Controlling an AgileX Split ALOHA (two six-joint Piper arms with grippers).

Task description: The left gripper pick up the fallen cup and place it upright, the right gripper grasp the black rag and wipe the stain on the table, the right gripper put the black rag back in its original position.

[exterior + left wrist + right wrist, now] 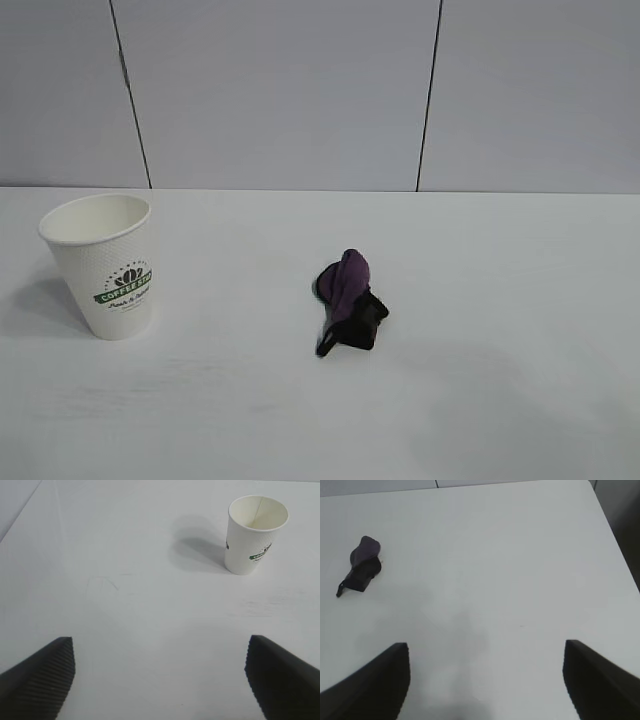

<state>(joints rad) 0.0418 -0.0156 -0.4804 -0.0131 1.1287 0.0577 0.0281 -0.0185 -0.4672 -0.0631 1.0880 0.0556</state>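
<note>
The white paper cup [104,265] with a green logo band stands upright at the left of the white table [500,300]; the left wrist view shows the cup [255,535] far from my fingers. The black rag [349,302] with a purple part lies bunched near the table's middle, and the right wrist view shows the rag [362,566] off to one side. My left gripper [161,680] is open over bare tabletop, holding nothing. My right gripper [486,682] is open too, with nothing between its fingers. No stain shows in any view. Neither arm appears in the exterior view.
A grey panelled wall [300,90] runs behind the table. The table's edge and corner [600,500] show in the right wrist view, with a darker floor beyond.
</note>
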